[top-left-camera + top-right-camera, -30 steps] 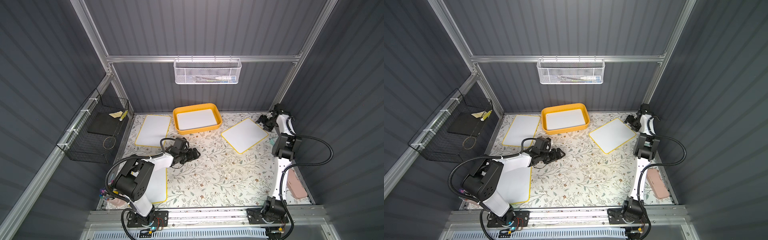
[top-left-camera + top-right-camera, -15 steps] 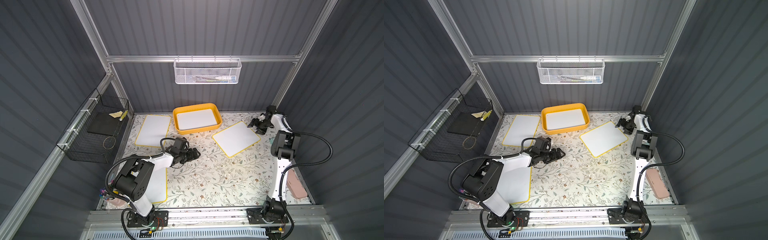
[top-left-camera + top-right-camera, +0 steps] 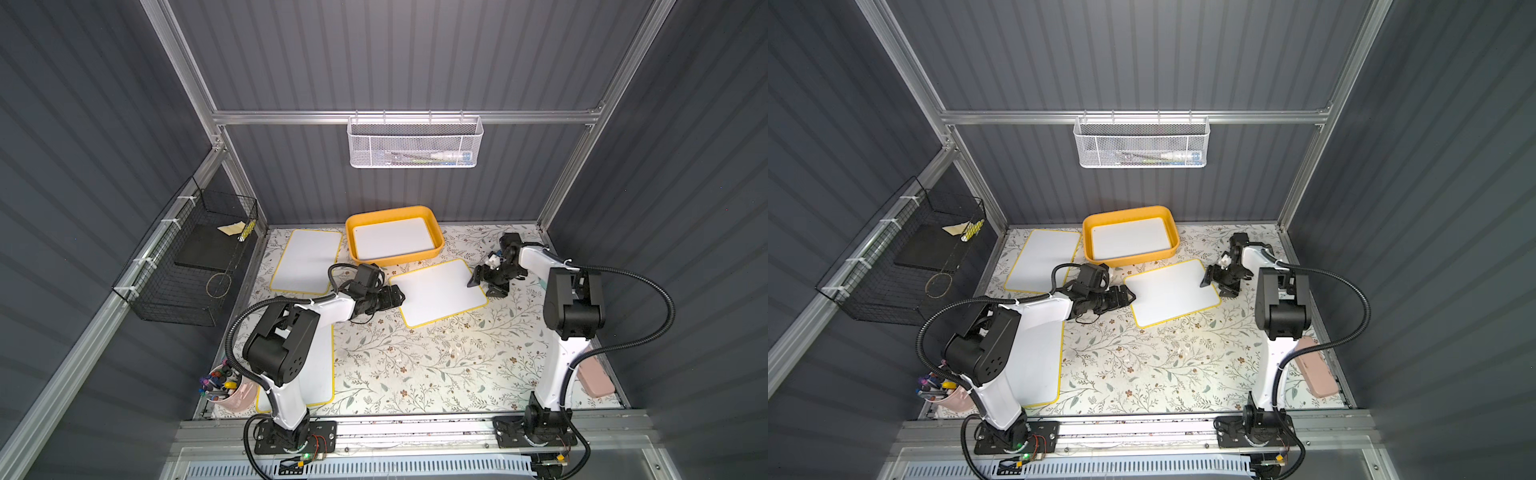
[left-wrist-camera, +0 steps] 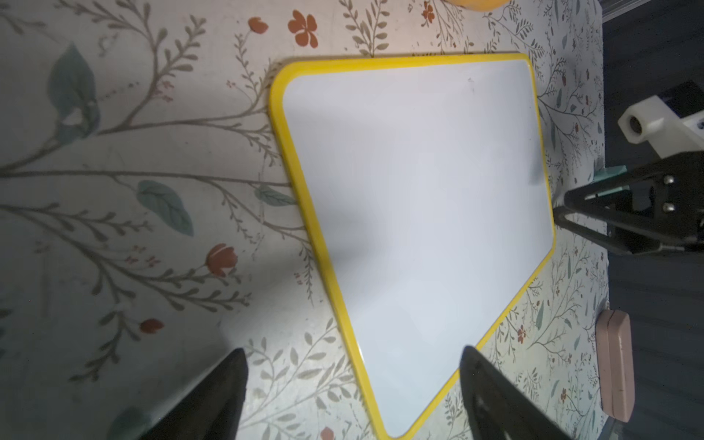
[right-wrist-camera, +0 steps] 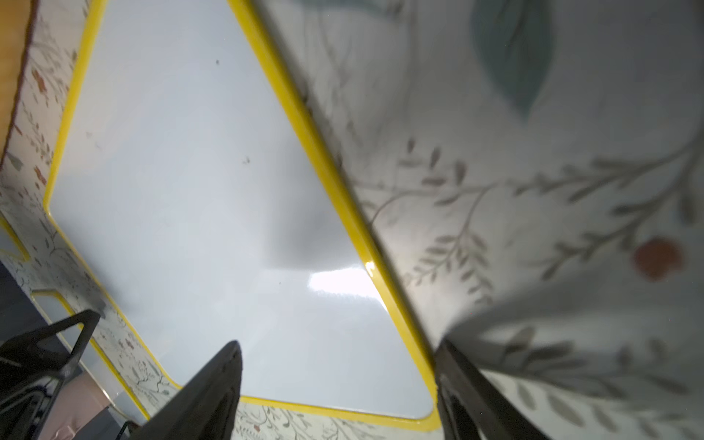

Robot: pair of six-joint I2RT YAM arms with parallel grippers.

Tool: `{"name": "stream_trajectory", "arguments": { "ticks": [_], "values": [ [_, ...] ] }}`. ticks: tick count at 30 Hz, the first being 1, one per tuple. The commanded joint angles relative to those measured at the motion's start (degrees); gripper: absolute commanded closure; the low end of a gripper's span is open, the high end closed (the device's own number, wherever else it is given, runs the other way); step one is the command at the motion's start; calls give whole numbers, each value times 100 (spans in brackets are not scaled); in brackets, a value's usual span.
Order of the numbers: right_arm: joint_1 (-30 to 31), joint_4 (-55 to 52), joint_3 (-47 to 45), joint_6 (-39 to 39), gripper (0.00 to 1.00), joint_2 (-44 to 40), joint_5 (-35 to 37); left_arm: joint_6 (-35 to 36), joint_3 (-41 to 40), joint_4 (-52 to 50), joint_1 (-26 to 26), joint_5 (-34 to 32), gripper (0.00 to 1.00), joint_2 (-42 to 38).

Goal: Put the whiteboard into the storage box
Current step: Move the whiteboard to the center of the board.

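Yellow-framed, the whiteboard [image 3: 438,293] lay flat on the floral mat [image 3: 415,365], just in front of the storage box [image 3: 392,260] and outside it. My left gripper [image 3: 400,297] sat at its left corner, my right gripper [image 3: 478,286] at its right edge, both with fingers spread, gripping nothing; whether they touched it I could not tell.

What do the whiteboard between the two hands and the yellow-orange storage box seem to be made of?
Whiteboard: glossy white coated sheet, shown by a bright glare patch; smooth yellow frame, probably plastic.
Storage box: likely moulded plastic, with even colour, rounded corners and a rolled rim.
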Motion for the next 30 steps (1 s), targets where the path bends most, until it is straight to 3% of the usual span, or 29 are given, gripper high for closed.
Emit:
{"name": "stream_trajectory", "arguments": {
  "ticks": [1,9,16,22,30],
  "values": [
    [251,237,-448,3,21,-226,-570,126,33,-185,24,-105,13,75],
    [203,332,-299,-99,15,-396,125,91,-434,-347,66,-672,12,-350],
    [24,1033,-129,-107,15,-47,-766,78,-423,-562,146,-1028,12,-470],
    [49,661,239,-310,15,374,-1207,138,-237,-725,160,-1046,12,-237],
    [101,550,13,-448,15,375,-1474,-128,-296,-243,131,-483,13,191]
  ]
}}
